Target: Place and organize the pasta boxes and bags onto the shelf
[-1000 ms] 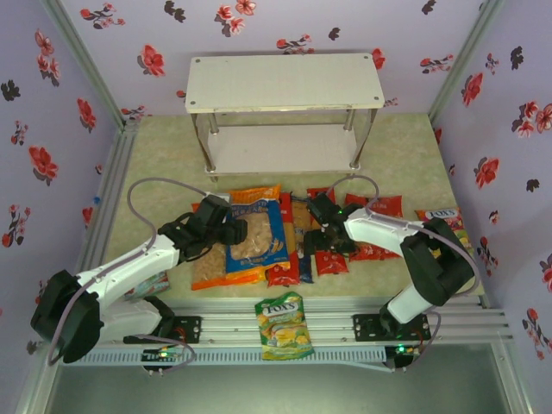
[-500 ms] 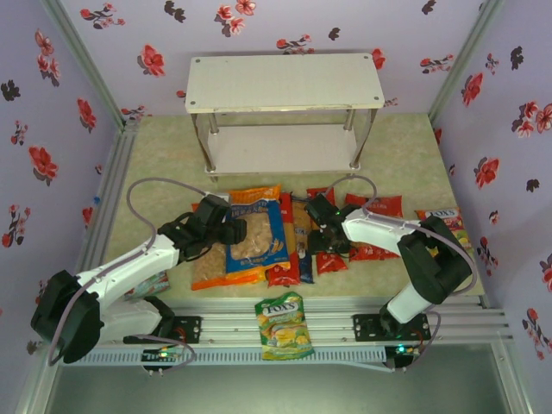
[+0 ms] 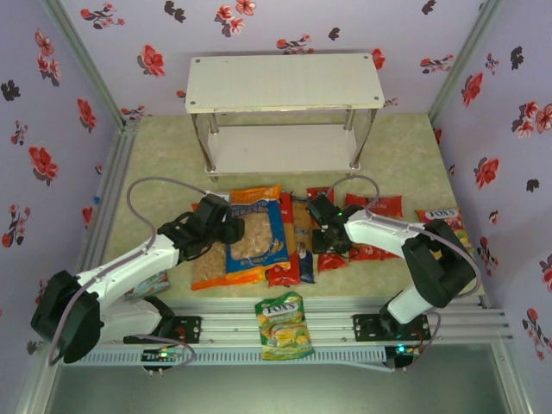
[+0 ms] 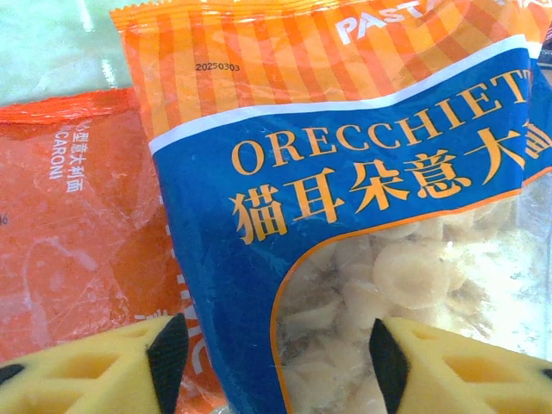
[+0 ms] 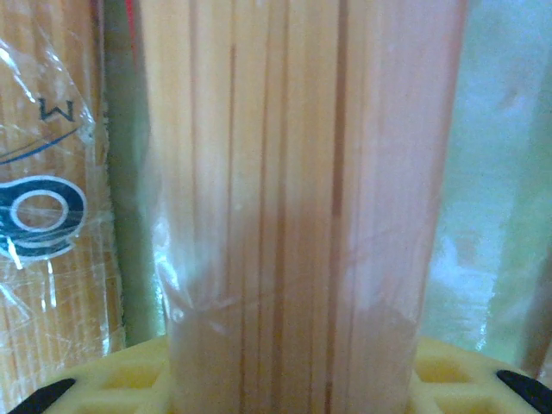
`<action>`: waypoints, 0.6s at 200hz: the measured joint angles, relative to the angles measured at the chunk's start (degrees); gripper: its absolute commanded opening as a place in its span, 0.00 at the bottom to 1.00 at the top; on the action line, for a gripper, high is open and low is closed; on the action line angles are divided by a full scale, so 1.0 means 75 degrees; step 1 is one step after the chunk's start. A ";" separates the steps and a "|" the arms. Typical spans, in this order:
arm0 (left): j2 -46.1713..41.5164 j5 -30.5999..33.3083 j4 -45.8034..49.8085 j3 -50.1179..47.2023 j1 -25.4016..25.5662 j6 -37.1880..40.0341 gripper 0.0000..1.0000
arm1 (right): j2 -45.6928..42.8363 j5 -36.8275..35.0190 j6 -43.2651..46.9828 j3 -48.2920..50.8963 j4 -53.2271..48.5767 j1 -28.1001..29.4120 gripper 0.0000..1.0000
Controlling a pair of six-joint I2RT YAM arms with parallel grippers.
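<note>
- Two-tier shelf of white rectangular boards on shiny metal posts [image 3: 285, 82]: stood at the far centre of the table, just behind the pasta pile.
- Large flat blue-and-orange pasta bag with a clear window of pale short pasta [image 3: 257, 233] [image 4: 345, 216]: lay flat near the table's centre, resting on the orange bag.
- Large flat orange pasta bag [image 3: 211, 272] [image 4: 69, 216]: lay underneath, showing past the blue-and-orange bag's left and near edges.
- Your left gripper [image 3: 231, 228] [image 4: 276, 362]: hung over the left edge of the blue-and-orange bag, its yellow fingers [image 4: 129, 371] spread wide with the bag's window between them, clamping nothing.
- Long narrow red pack of long pasta [image 3: 330, 260] [image 5: 293, 172]: lay lengthwise, near to far, right of the blue-and-orange bag.
- Your right gripper [image 3: 322, 231] [image 5: 293, 379]: sat on the red pack, jaws pressed against both its long sides, pinching it.
- Long narrow brown pack with a dark blue end [image 3: 304, 259] [image 5: 52, 216]: lay just beside the red pack, on its left.
- Large flat red pasta bag [image 3: 379, 207]: lay right of your right gripper, partly under that arm.
- Small green-yellow Fox's candy bag [image 3: 283, 326]: lay on the metal rails at the near edge, between the two arm bases.
</note>
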State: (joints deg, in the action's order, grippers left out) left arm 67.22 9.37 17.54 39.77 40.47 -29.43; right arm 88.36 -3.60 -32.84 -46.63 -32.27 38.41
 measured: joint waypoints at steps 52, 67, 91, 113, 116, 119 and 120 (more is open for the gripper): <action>-0.0003 0.0003 -0.0023 0.0003 -0.0070 0.0055 0.59 | -0.0533 -0.0420 0.0169 0.0012 -0.0717 -0.0003 0.00; -0.0003 0.0003 -0.0064 0.0003 -0.0085 0.0082 0.59 | -0.0956 -0.0533 0.0207 0.0003 -0.0921 -0.0003 0.00; 0.0000 0.0000 -0.0122 0.0003 -0.0119 0.0143 0.60 | -0.1346 -0.0562 0.0338 0.0009 -0.1268 -0.0023 0.00; 0.0000 0.0003 -0.0149 0.0006 -0.0163 0.0169 0.61 | -0.1542 -0.0632 0.0437 0.0009 -0.1513 -0.0023 0.00; -0.0003 0.0000 -0.0152 0.0006 -0.0169 0.0172 0.61 | -0.1559 -0.0647 0.0440 0.0009 -0.1545 -0.0023 0.00; -0.0003 0.0000 -0.0154 0.0006 -0.0172 0.0172 0.61 | -0.1582 -0.0662 0.0463 0.0009 -0.1568 -0.0023 0.00; -0.0003 0.0000 -0.0154 0.0006 -0.0172 0.0175 0.61 | -0.1588 -0.0670 0.0469 0.0009 -0.1580 -0.0023 0.00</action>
State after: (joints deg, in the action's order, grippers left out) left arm 67.20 9.37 16.38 39.81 39.18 -28.12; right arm 76.44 -8.62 -29.32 -46.57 -44.12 38.24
